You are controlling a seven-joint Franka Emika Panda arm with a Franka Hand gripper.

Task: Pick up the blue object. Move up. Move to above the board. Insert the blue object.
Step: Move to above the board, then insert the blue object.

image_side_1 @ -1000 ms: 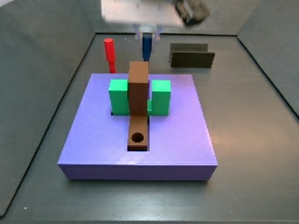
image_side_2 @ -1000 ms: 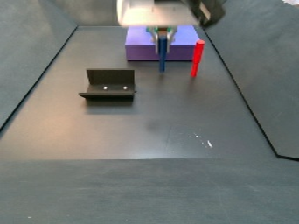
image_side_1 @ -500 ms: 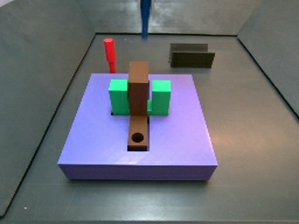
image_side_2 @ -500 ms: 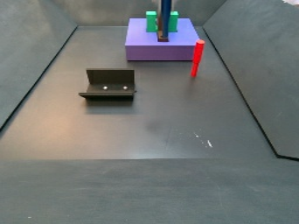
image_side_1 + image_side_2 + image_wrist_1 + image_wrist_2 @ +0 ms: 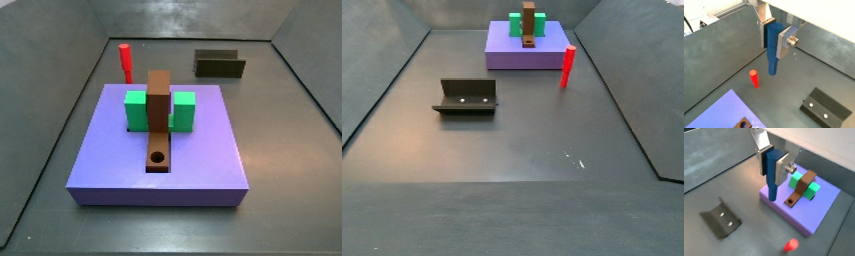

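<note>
Gripper [image 5: 776, 36] clamped on the blue object [image 5: 773, 50], hanging upright high over the floor, out of both side views. Board [image 5: 159, 120] resting in green block [image 5: 138, 110] on purple slab [image 5: 187, 160], hole empty.

Both side views leave out the gripper [image 5: 775, 36] and the blue object [image 5: 773, 55]. The wrist views show the object's top between the fingers [image 5: 785, 163].

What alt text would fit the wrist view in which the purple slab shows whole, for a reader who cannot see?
The gripper holds the blue peg upright, high above the floor. Below lie the purple slab, carrying the brown board and green block, the dark fixture, and the red peg.
</note>
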